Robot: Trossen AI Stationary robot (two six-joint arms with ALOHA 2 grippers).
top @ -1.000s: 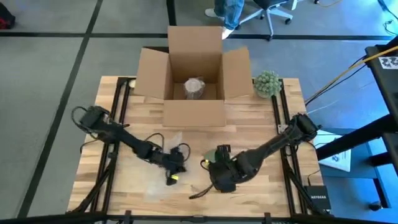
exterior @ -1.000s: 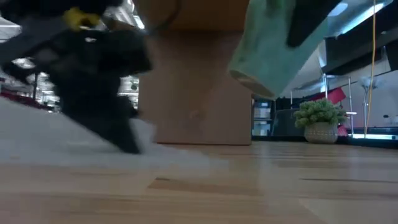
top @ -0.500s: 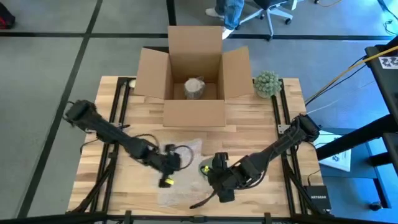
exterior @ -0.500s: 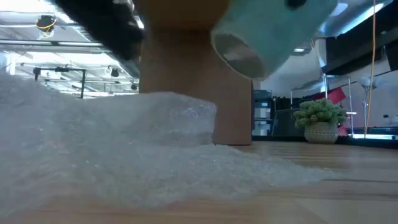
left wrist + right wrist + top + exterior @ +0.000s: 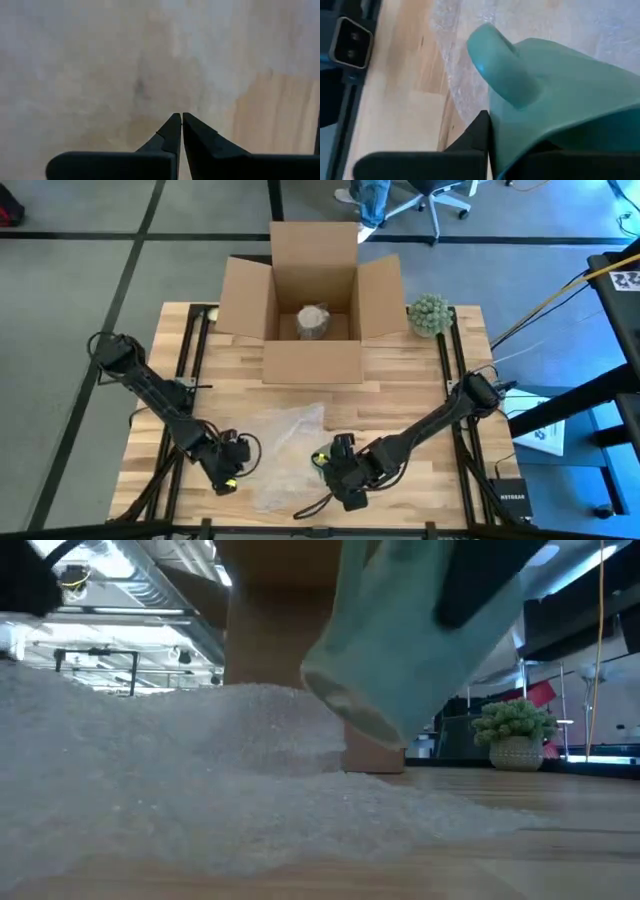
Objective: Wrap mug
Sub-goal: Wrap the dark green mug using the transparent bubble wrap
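High view: the right pincer grips the teal mug at the near-right edge of the bubble wrap sheet, which lies rumpled on the table. The left pincer sits at the sheet's near-left edge. A cardboard box stands open at the far side with a wrapped item inside; a small potted plant sits to its right. Neither blocks the work area.

Low view: the mug hangs tilted above the bubble wrap, base pointing down toward the sheet, apparently not resting on it. The box is behind, the plant off to the right.

Left wrist view: the left pincer is clenched with fingertips together, nothing visibly between them, over wrap-covered wood.

Right wrist view: the right pincer is clamped on the mug wall; the mug shows its handle, and bubble wrap lies beyond.

Progress judgement: early. The sheet is spread and the mug is in hand over its edge, but it is not yet set down and no folding is done. Left to do: place the mug on the wrap, roll or fold the sheet round it. Likely snag: the left pincer holds no sheet edge, so it must re-grip.
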